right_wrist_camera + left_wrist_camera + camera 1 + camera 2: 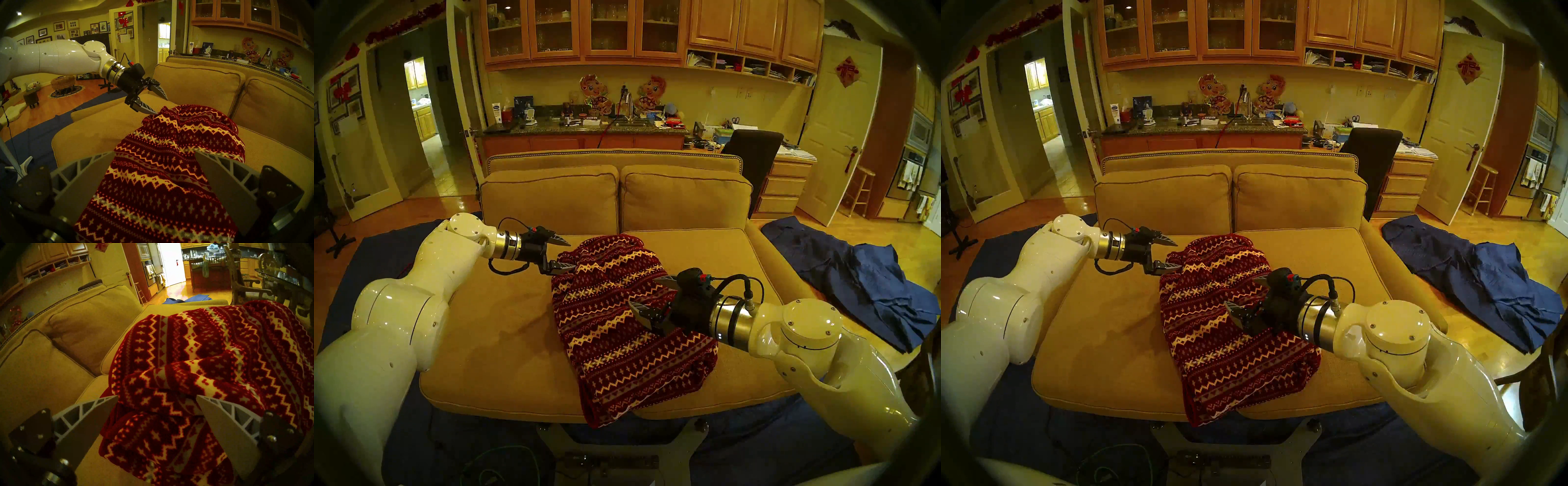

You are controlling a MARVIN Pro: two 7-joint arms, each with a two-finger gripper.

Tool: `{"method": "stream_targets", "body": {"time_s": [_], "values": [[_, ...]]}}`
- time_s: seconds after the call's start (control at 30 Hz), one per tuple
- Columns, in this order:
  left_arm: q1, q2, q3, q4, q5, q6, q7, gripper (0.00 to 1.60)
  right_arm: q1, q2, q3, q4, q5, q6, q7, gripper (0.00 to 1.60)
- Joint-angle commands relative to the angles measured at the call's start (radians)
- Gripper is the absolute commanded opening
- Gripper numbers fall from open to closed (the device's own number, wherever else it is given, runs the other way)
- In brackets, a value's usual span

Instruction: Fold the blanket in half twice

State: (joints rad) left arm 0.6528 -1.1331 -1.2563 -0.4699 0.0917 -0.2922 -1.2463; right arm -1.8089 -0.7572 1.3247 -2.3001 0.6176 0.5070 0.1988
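Red Fair Isle fleece blanket [629,325] lies folded in a thick bundle across the tan sofa [504,325] seat, near end hanging over the front edge. Left gripper [567,255] is spread wide, empty, its lower fingertip right at the blanket's far-left corner. Right gripper [644,293] also wide apart, gripping nothing, hovering above the blanket's middle. Wrinkled blue cloth [870,288] lies on floor, right of sofa.
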Motion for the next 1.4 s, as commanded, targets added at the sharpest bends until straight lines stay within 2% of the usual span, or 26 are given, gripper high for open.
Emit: {"method": "stream_targets", "body": {"time_s": [0.0,0.2,0.37,0.5,0.6,0.87,0.97,1.13,1.2,1.23,1.27,1.3,1.33,1.37], "values": [[0.028,0.017,0.002,-0.055,0.015,0.048,0.036,1.60,0.002,-0.001,0.002,-0.010,-0.001,-0.006,0.001,1.60],[0.074,0.043,-0.017,-0.128,0.010,0.081,0.025,1.60,0.002,-0.001,0.002,-0.010,-0.001,-0.006,0.001,1.60],[0.090,0.042,-0.028,-0.132,0.006,0.075,0.040,1.60,0.002,-0.001,0.002,-0.010,-0.001,-0.006,0.001,1.60],[0.066,0.028,-0.018,-0.087,0.017,0.065,0.042,1.54,0.002,-0.001,0.002,-0.010,-0.001,-0.006,0.001,1.60],[0.039,0.018,-0.011,-0.028,0.025,0.040,0.050,1.32,0.002,-0.001,0.002,-0.010,-0.001,-0.006,0.001,1.60],[-0.011,0.001,-0.002,0.056,0.036,-0.003,0.060,1.36,0.002,-0.001,0.002,-0.010,-0.001,-0.005,0.000,1.60],[-0.027,-0.006,0.002,0.077,0.041,-0.011,0.063,1.45,0.003,-0.001,0.002,-0.010,-0.001,-0.005,0.001,1.60],[-0.050,-0.014,0.008,0.111,0.053,-0.029,0.076,1.41,0.003,-0.001,0.002,-0.010,-0.001,-0.005,0.000,1.60],[-0.057,-0.016,0.008,0.122,0.058,-0.038,0.091,1.17,0.003,-0.001,0.002,-0.010,-0.001,-0.005,0.000,1.60],[-0.059,-0.015,0.006,0.127,0.057,-0.041,0.091,0.88,0.003,-0.001,0.002,-0.010,-0.001,-0.005,0.000,1.60],[-0.061,-0.013,0.003,0.134,0.056,-0.050,0.099,0.78,0.003,-0.001,0.002,-0.010,-0.001,-0.005,0.000,1.60],[-0.062,-0.012,0.001,0.139,0.057,-0.053,0.106,0.54,0.003,-0.001,0.002,-0.010,-0.001,-0.005,0.000,1.60],[-0.061,-0.010,-0.002,0.143,0.057,-0.060,0.120,0.42,0.003,-0.001,0.002,-0.010,-0.001,-0.005,0.000,1.60],[-0.060,-0.007,-0.004,0.147,0.059,-0.069,0.135,0.18,0.002,-0.001,0.002,-0.010,-0.001,-0.005,0.000,1.60]]}}
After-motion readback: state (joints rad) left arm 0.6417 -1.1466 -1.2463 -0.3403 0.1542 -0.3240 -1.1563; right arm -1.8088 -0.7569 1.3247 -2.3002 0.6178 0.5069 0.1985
